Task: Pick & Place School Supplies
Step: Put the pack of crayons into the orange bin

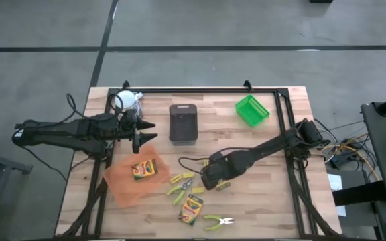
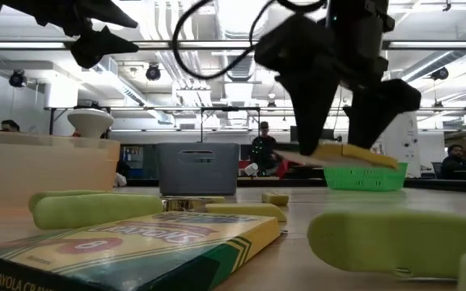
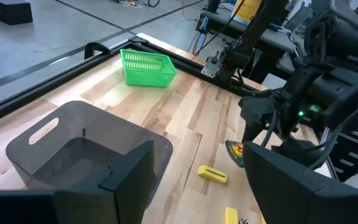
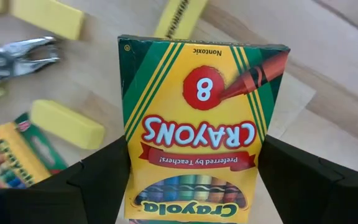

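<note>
The left gripper [image 1: 146, 131] hangs open, holding nothing, above the orange tray [image 1: 122, 181]. The right gripper [image 1: 213, 175] squeezes a crayon box [image 4: 194, 118] by its long sides. It looks light, stiff and a bit slippery.

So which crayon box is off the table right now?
The crayon box clamped in the right gripper. The other two lie flat: one on the orange tray, one on the bare table.
</note>
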